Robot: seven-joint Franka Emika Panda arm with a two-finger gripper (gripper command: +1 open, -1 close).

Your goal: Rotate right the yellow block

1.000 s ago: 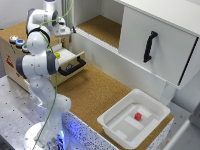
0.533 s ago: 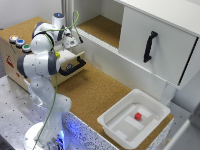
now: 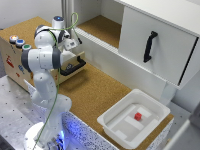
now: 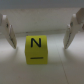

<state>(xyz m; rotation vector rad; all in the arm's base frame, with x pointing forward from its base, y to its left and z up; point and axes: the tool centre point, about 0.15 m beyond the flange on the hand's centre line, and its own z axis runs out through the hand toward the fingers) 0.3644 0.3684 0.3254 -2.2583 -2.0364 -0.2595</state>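
In the wrist view, the yellow block [image 4: 37, 49] is a cube with a black letter N on its facing side, resting on a pale surface. My gripper [image 4: 40, 44] is open, one finger [image 4: 7, 31] on each side of the block and clear of it. In the exterior view the gripper [image 3: 70, 43] hangs over the open drawer [image 3: 76, 64] of the wooden box. The arm hides the block in that view.
The drawer has a black handle. Coloured buttons [image 3: 18, 41] sit on top of the wooden box. A white bin [image 3: 134, 120] holding a small red object [image 3: 137, 116] stands on the cork table. A white cabinet with a black handle [image 3: 149, 46] is behind.
The arm has swung toward the exterior view's right and come down, bringing the gripper lower over the open drawer.
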